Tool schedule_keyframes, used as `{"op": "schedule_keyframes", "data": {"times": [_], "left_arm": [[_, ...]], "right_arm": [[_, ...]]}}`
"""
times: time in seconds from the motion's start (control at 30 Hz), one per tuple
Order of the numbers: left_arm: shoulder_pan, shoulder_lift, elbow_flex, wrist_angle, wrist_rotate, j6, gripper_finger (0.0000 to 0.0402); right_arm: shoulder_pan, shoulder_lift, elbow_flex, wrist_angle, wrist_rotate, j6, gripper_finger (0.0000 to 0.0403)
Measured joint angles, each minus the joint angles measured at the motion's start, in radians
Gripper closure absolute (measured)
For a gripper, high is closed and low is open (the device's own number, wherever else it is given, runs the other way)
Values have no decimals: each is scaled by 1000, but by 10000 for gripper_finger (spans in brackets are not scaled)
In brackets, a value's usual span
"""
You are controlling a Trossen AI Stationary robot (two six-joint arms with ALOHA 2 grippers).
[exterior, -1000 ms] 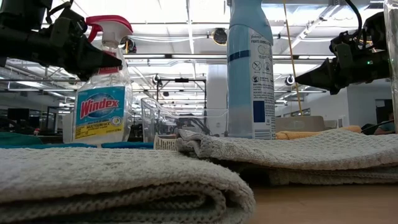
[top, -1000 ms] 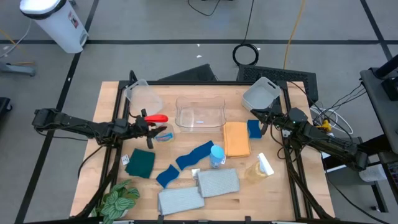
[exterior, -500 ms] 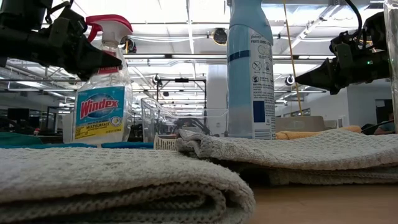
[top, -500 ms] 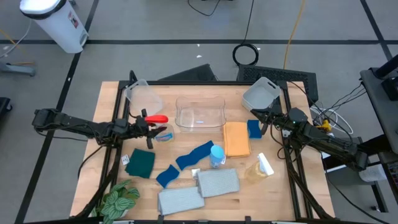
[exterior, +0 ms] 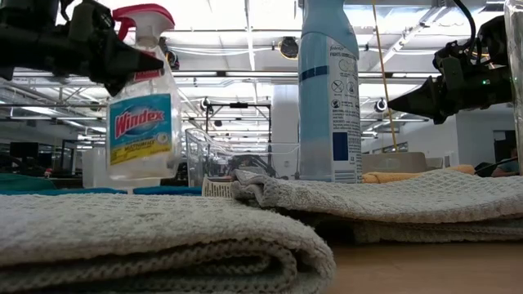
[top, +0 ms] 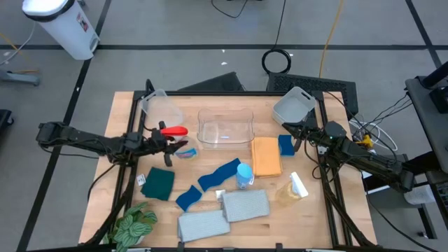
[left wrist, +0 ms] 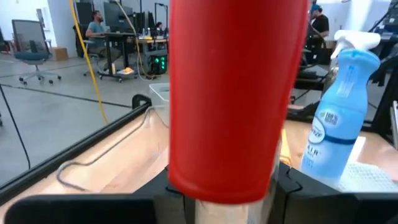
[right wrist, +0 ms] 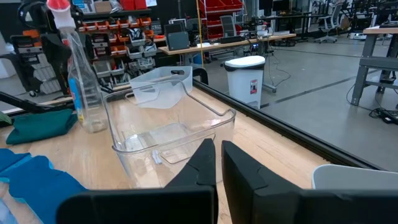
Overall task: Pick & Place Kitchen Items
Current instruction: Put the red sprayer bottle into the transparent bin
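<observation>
Red-trigger bottle (exterior: 140, 106) hangs tilted just off the worktop (top: 308, 217) at its left side, pinched at the neck by the left gripper (top: 165, 142). Right gripper (top: 299, 130), jaws pressed together, hovers above the blue sponge (top: 286, 145) beside the orange cloth (top: 266, 156).

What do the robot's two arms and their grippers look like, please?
Both arms are slim, black and jointed, with dark cables along them. The left gripper and right gripper each end in two dark, tapered fingers. A small green light shows on the right arm.
</observation>
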Motion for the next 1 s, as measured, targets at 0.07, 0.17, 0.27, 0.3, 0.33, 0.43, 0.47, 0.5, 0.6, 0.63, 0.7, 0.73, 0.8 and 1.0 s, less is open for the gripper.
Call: {"op": "schedule_keyframes", "data": {"times": [0.07, 0.17, 0.27, 0.3, 0.33, 0.43, 0.47, 0.5, 0.6, 0.63, 0.7, 0.73, 0.8, 1.0], "left_arm": [[0, 0, 15, -6, 0, 3, 293], [0, 0, 51, -36, 0, 6, 293], [0, 0, 97, -102, 0, 11, 293], [0, 0, 115, -128, 0, 15, 293], [0, 0, 133, -148, 0, 19, 293], [0, 0, 174, -187, 0, 36, 293], [0, 0, 184, -194, 0, 43, 293], [0, 0, 193, -197, 0, 49, 293], [0, 0, 216, -196, 0, 70, 293], [0, 0, 222, -197, 0, 73, 293], [0, 0, 233, -198, 0, 83, 293], [0, 0, 238, -198, 0, 85, 293], [0, 4, 252, -198, 0, 88, 293], [1, 37, 303, -201, -8, 119, 293]], "right_arm": [[0, 0, 0, 0, 0, 0, 399], [0, 0, 0, 0, 0, 0, 399], [0, 0, 0, 0, 0, 0, 399], [0, 0, 0, 0, 0, 0, 399], [0, 0, 0, 0, 0, 0, 399], [0, 0, 0, 0, 0, 0, 399], [0, 0, 0, 0, 0, 0, 399], [0, 0, 0, 0, 0, 0, 399], [0, 0, 0, 0, 0, 0, 399], [0, 0, 0, 0, 0, 0, 399], [0, 0, 0, 0, 0, 0, 399], [0, 0, 0, 0, 0, 0, 399], [0, 0, 0, 0, 0, 0, 399], [0, 0, 0, 0, 0, 0, 399]]}}
